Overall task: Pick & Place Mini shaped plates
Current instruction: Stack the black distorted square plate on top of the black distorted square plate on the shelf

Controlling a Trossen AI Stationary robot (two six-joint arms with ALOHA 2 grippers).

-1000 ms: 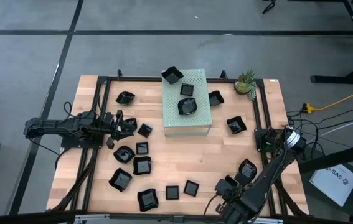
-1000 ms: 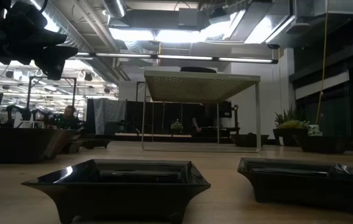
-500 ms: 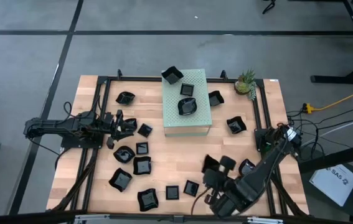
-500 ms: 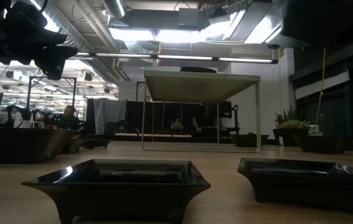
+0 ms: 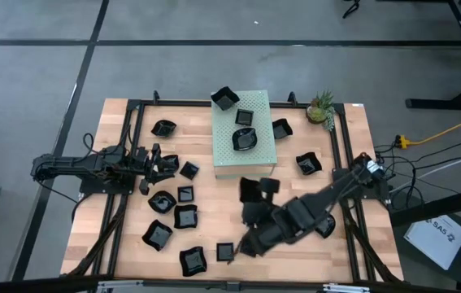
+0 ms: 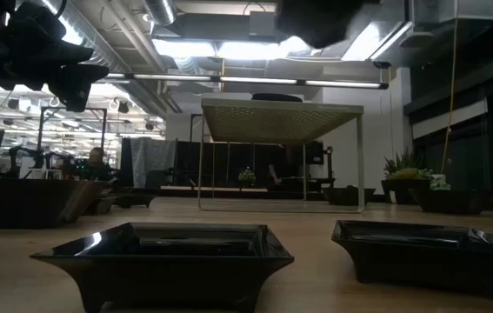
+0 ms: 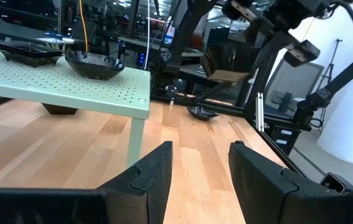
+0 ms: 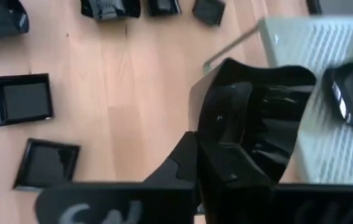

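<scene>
Plate [image 8: 257, 118] tilted on edge in right gripper [image 5: 256, 190] jaws' clamp, hollow sideways; left gripper [image 7: 198, 168] jaws apart, empty

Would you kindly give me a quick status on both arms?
Right pincer shut on a mini plate, carried near the green box. Left pincer open, waiting at table's left. Nothing in the way.

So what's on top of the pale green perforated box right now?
Three black dishes sit on the box: one wavy-rimmed, a small square one, and one overhanging its far corner. Whatever lies beneath the box is hidden from above.
</scene>
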